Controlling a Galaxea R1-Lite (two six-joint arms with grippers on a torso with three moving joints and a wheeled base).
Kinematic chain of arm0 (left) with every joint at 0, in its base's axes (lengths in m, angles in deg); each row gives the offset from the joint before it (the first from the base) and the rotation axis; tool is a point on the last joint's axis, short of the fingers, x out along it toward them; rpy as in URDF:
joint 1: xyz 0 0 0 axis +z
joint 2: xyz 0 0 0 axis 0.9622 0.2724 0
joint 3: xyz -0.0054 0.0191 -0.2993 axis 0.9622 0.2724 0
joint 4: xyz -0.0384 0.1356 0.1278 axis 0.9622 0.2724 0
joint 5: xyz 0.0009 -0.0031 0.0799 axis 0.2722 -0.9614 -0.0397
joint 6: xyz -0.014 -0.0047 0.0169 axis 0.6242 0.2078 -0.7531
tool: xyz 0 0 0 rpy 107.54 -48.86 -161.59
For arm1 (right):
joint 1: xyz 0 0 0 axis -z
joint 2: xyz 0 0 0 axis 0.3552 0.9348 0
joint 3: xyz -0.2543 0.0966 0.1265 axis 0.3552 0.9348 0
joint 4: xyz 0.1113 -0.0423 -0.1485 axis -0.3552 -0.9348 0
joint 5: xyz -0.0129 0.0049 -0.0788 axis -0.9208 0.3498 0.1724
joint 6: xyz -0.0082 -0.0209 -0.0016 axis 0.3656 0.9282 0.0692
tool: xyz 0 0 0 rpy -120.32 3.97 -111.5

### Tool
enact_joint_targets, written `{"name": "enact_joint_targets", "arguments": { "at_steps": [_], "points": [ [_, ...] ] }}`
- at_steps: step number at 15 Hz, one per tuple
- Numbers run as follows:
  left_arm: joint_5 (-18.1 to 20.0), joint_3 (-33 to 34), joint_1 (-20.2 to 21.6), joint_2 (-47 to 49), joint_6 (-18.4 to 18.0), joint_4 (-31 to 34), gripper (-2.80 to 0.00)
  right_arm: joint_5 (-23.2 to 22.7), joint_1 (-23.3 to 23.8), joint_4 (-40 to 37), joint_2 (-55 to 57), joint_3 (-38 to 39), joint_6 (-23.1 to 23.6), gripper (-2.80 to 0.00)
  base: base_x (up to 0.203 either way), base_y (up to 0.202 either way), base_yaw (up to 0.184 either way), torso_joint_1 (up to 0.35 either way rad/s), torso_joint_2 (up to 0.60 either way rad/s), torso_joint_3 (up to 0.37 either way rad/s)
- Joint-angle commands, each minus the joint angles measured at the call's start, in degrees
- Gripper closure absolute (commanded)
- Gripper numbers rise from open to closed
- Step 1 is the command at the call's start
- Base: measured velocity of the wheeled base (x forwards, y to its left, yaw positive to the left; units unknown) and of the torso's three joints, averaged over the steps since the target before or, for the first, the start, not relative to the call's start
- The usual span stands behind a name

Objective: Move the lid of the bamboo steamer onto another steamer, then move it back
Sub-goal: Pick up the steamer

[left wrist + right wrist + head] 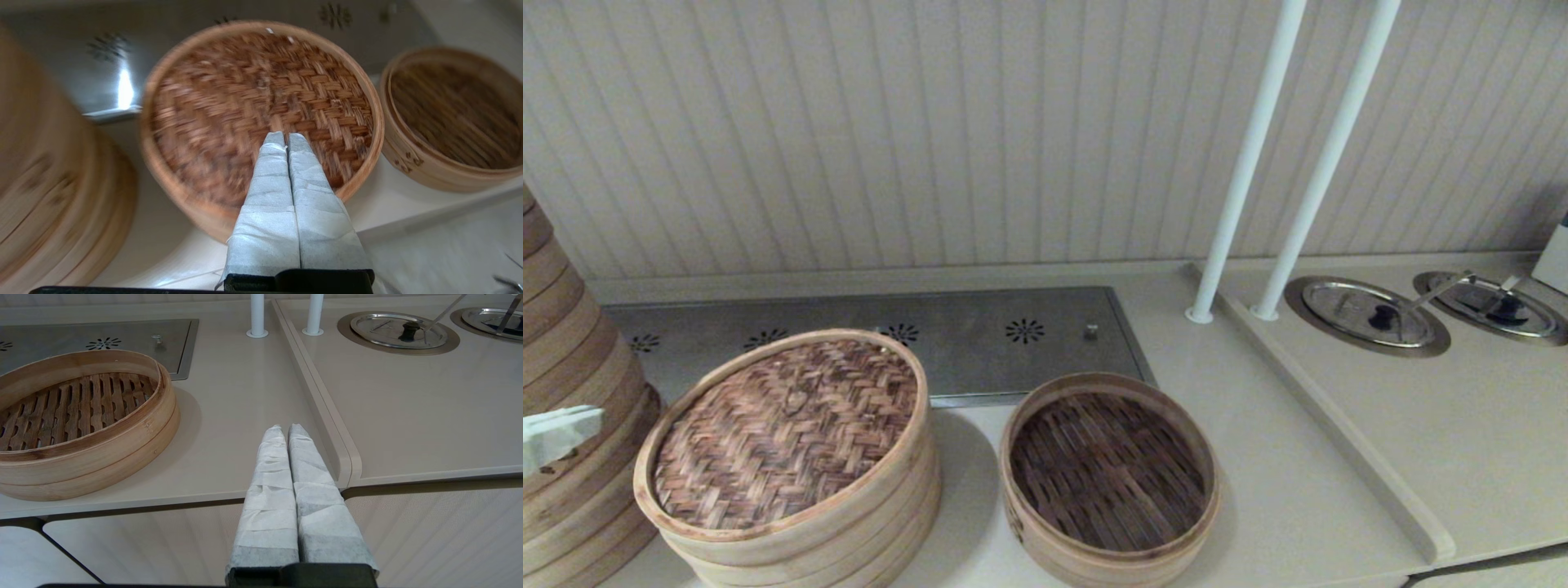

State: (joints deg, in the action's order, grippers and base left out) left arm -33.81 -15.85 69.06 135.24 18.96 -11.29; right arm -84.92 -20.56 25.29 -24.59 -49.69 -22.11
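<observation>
The bamboo steamer lid (788, 429), with its reddish-brown woven top, rests on the taller several-ring steamer (849, 531) at the front left. To its right stands the low single-tier steamer (1109, 478), uncovered, its dark slatted floor showing. My left gripper (286, 136) is shut and empty, hovering above the lid's near side (261, 110); in the head view only its pale tip (560, 433) shows at the left edge. My right gripper (285, 428) is shut and empty, off the counter's front edge, to the right of the low steamer (81, 420).
A tall steamer stack (564, 392) rises at the far left. A steel perforated panel (947, 335) lies behind the steamers. Two white poles (1250, 163) stand on the counter, and beyond a raised ridge (1339, 425) two metal lids (1368, 314) sit in the right counter.
</observation>
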Motion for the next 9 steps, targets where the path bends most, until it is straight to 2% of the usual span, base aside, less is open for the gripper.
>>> {"name": "enact_joint_targets", "arguments": {
  "at_steps": [1, 3, 4, 9],
  "points": [
    [0.65, -3.76, -1.75, 13.94, -0.05, 0.07, 0.00, 0.01, 0.02, 0.00, 0.09, 0.18, -0.01, 0.00, 0.000, 0.000, 0.000, 0.000, 0.00, 0.000],
    [1.13, -5.29, -2.63, 18.66, -0.06, -0.55, 0.00, 0.01, 0.02, 0.00, 0.09, 0.18, 0.00, 0.00, 0.000, 0.000, 0.000, 0.000, 0.00, 0.000],
    [1.21, -5.60, -2.84, 20.47, -0.05, -1.53, -2.80, 0.01, 0.02, 0.00, 0.09, 0.18, 0.05, 0.00, 0.000, 0.000, 0.000, 0.000, 0.00, 0.000],
    [1.40, -6.93, -4.34, 29.22, -0.06, -3.70, -2.80, 0.01, 0.02, 0.00, 0.09, 0.18, -0.01, 0.00, 0.000, 0.000, 0.000, 0.000, 0.00, 0.000]
  ]
}}
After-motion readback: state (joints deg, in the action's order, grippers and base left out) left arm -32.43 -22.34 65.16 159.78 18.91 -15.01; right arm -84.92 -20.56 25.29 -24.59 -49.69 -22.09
